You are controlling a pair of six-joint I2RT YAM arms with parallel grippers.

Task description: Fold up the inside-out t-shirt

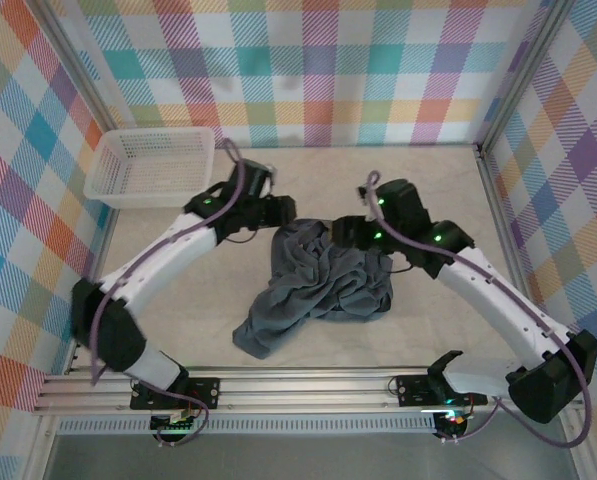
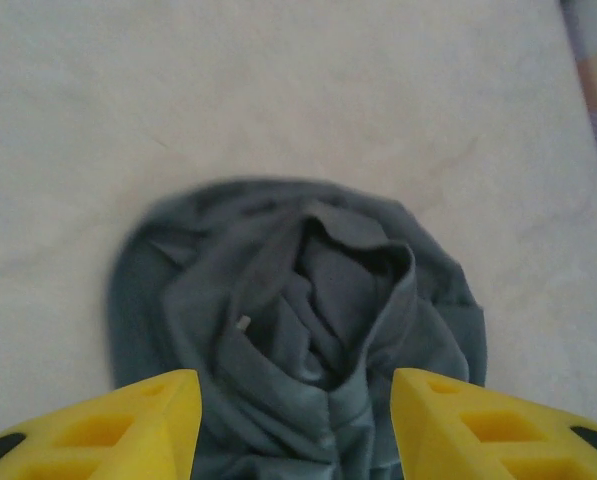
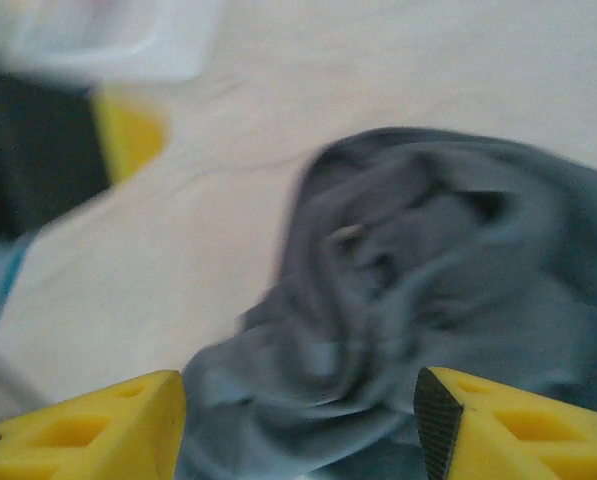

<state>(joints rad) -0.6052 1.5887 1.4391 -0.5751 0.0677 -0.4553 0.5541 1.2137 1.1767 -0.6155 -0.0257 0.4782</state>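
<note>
Both arms arch inward; left gripper (image 2: 290, 388) and right gripper (image 3: 296, 390) gape over the t-shirt (image 1: 318, 285), seemingly empty.

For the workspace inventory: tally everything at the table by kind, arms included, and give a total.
Grey t-shirt: 1
White mesh basket: 1
Robot arms, left arm and right arm: 2
Total: 4

Dark slate-grey t-shirt (image 1: 318, 285) in a crumpled heap on the table (image 1: 418, 190)
</note>
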